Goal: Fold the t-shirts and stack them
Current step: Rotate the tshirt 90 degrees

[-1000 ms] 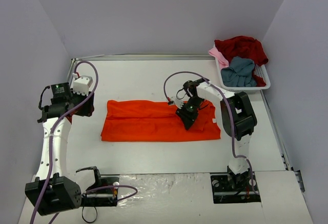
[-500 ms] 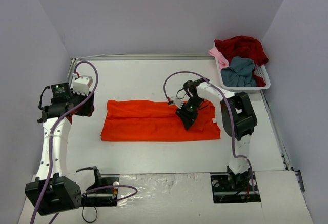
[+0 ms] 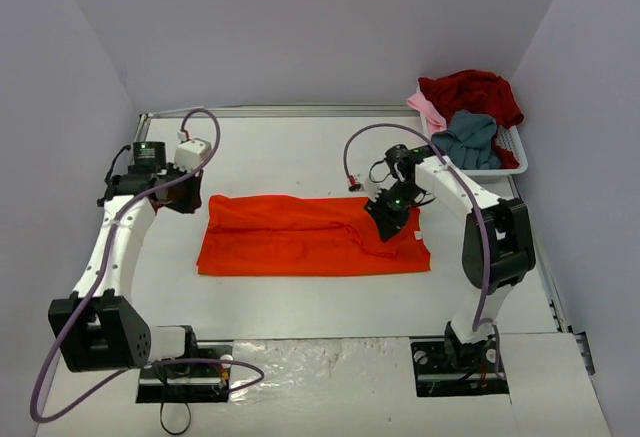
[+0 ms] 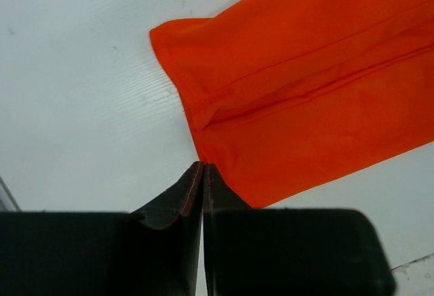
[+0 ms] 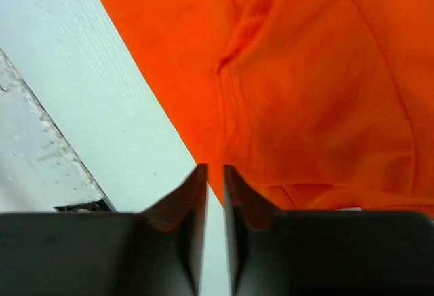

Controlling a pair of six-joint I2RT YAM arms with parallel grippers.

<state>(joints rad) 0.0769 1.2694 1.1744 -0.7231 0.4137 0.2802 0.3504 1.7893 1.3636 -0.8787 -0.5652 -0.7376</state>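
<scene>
The bright orange-red t-shirt (image 3: 300, 237) lies flat as a long folded band across the middle of the table. My left gripper (image 3: 196, 201) is above its far left corner. In the left wrist view the left gripper (image 4: 203, 166) is shut, its tips well above the edge of the shirt (image 4: 305, 86); pinched cloth does not show. My right gripper (image 3: 388, 214) is over the shirt's right part. In the right wrist view the right gripper (image 5: 215, 167) keeps a narrow gap, white table showing through it, tips at the edge of the shirt (image 5: 312, 93).
A white slatted basket (image 3: 512, 147) at the far right corner holds a dark red shirt (image 3: 470, 92), a grey-blue shirt (image 3: 467, 140) and a pale pink shirt (image 3: 428, 109). Grey walls close in the table on three sides.
My left arm swung in from the table's left edge to above the shirt's far left corner and its jaws closed. The right gripper shifted slightly right on the shirt and its jaws narrowed.
</scene>
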